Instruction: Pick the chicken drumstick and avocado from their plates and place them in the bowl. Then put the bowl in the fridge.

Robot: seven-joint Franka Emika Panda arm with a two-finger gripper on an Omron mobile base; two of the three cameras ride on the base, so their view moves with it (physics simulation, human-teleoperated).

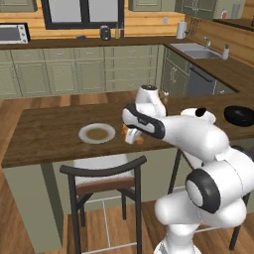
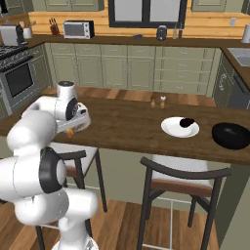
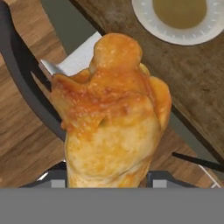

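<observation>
My gripper (image 1: 132, 136) hangs just above the near edge of the wooden counter (image 1: 49, 129), shut on the chicken drumstick (image 3: 113, 118), a golden-brown lumpy piece that looms large in the hand view. The pale grey plate (image 1: 96, 133) with the brownish centre lies bare to the gripper's left, also seen as the grey plate (image 3: 179, 22). Further right, the white plate (image 2: 179, 127) carries the dark avocado (image 2: 187, 122). The glossy black bowl (image 2: 231, 135) sits at the counter's right end, beyond that plate. The fridge is out of view.
Two dark-framed chairs (image 1: 104, 171) (image 2: 183, 178) stand tucked under the counter's near edge, one right below the gripper. Small salt and pepper shakers (image 2: 157, 101) stand at the counter's far edge. Olive cabinets, a sink (image 1: 196, 49) and a stove (image 2: 14, 73) line the walls.
</observation>
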